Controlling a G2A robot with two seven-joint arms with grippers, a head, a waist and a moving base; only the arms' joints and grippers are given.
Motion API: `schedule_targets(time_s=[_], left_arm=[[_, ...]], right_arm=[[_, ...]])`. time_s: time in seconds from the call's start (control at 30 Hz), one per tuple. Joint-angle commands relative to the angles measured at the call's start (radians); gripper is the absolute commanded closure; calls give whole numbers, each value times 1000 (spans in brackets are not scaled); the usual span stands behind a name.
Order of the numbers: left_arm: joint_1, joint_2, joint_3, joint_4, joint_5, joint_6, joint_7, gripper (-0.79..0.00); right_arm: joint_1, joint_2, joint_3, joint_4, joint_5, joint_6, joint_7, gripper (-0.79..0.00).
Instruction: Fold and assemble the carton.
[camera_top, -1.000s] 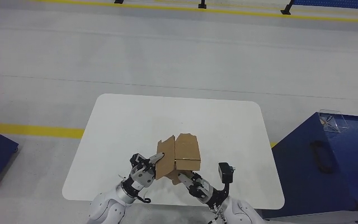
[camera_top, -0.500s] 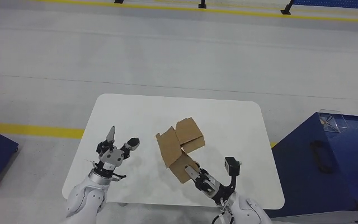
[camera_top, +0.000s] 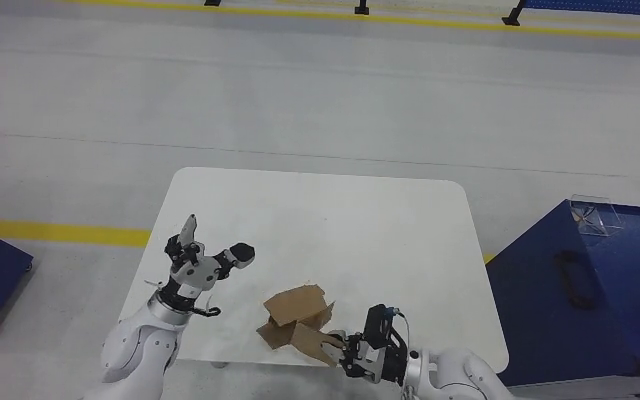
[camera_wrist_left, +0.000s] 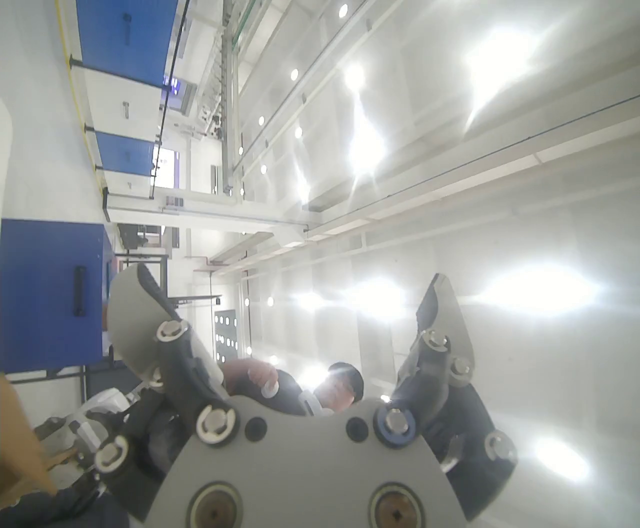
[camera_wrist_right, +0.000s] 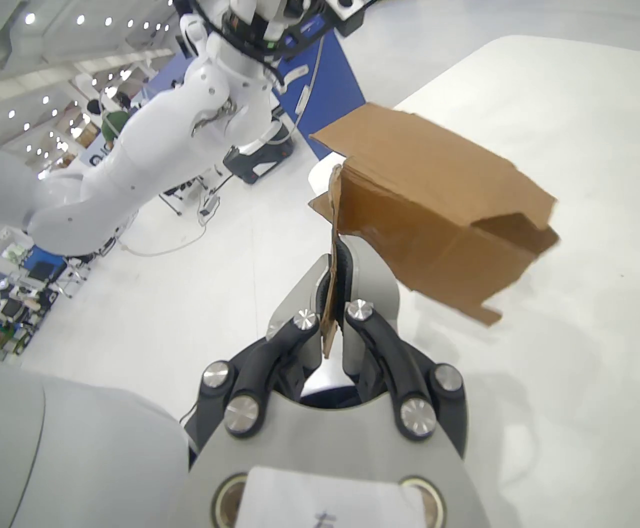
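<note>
The brown carton (camera_top: 297, 318) is partly folded into a box shape and sits low over the near edge of the white table (camera_top: 320, 220). My right gripper (camera_top: 340, 347) is shut on one of its flaps; in the right wrist view the flap (camera_wrist_right: 334, 235) stands edge-on between the fingers (camera_wrist_right: 350, 280), and the carton's body (camera_wrist_right: 440, 210) hangs beyond them. My left gripper (camera_top: 212, 243) is raised at the table's left side, open and holding nothing, well apart from the carton. Its wide-spread fingers (camera_wrist_left: 145, 310) point up at the ceiling.
A blue cabinet (camera_top: 570, 290) stands to the right of the table, with a clear stand (camera_top: 592, 214) on top. The table's far half is bare. A yellow floor line (camera_top: 70, 234) runs to the left.
The carton has come down from mid-table height to the near edge and turned, still held by my right gripper. My left gripper, which let go earlier, has lifted a little on the left.
</note>
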Motion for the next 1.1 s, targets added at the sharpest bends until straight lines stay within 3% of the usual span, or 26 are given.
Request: schedule_targets(time_s=[0.0,0.13,0.2,0.47,0.7,0.87,1.07], left_arm=[[2,3,19,-11,65,5,-42,-785],[-15,8,76,6,192,31,-150,-785],[-40,9,99,47,181,91,-203,-785],[-126,9,168,157,272,151,-243,-785],[-156,23,166,210,331,237,-313,-785],[-151,33,142,219,334,245,-347,-785],[-126,22,114,197,202,85,-252,-785]], right_arm=[[-15,7,9,-26,9,-19,35,0],[-37,18,27,-66,46,-52,59,0],[-42,22,34,-74,57,-61,67,0],[-46,33,33,-85,68,-58,65,0],[-32,39,31,-84,65,-42,45,0],[-29,41,26,-83,66,-34,38,0],[-29,41,26,-83,66,-34,38,0]])
